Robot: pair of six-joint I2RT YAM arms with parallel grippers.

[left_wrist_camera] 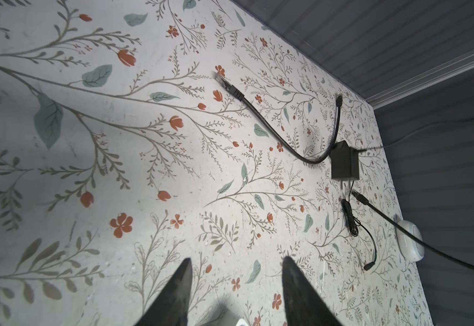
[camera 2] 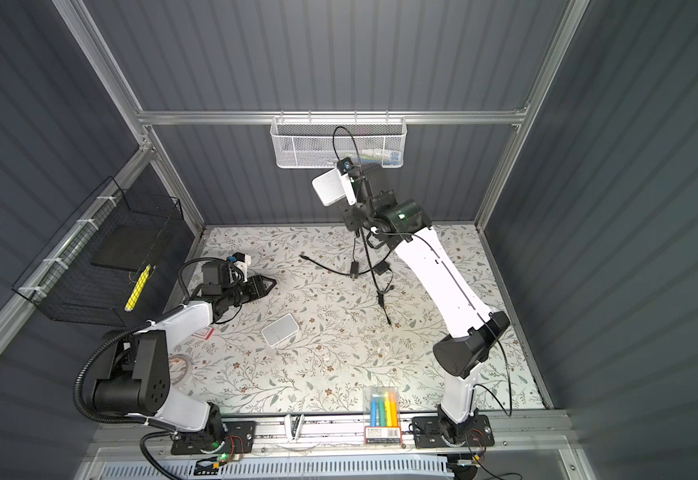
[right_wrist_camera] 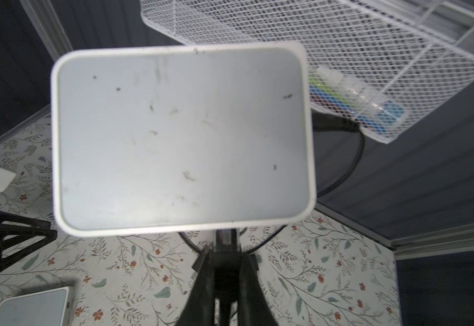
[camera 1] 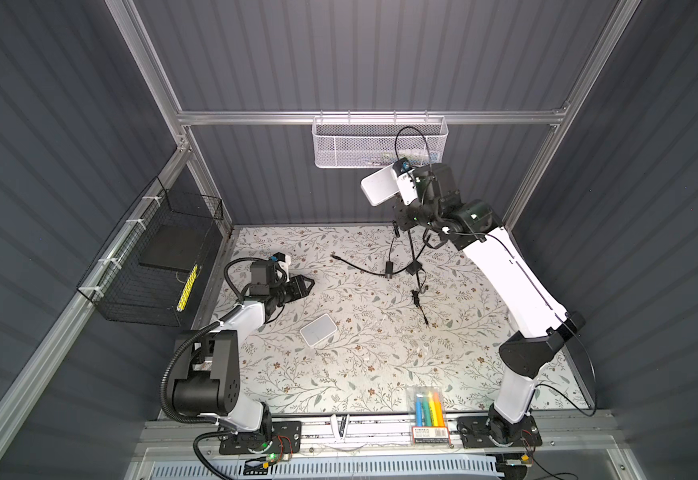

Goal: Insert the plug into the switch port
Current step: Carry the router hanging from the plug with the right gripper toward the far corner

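Observation:
A white switch (right_wrist_camera: 182, 138) hangs in the air near the back wall, also seen in both top views (camera 1: 380, 189) (camera 2: 330, 187). My right gripper (right_wrist_camera: 225, 254) is shut on a dark plug (right_wrist_camera: 225, 237) that meets the switch's edge. The port itself is hidden. The plug's black cable (camera 1: 411, 249) drops to the table. My left gripper (left_wrist_camera: 237, 265) stands open low over the table's left side (camera 1: 307, 284), with nothing between its fingers (left_wrist_camera: 179, 290).
A second white switch (camera 1: 318, 329) lies on the floral table (camera 1: 339, 374). A loose black cable with a clear plug (left_wrist_camera: 221, 80) and a black adapter (left_wrist_camera: 344, 163) lie mid-table. White mesh basket (camera 1: 380, 141) at the back, black wire basket (camera 1: 160, 257) at the left, marker pack (camera 1: 428, 401) in front.

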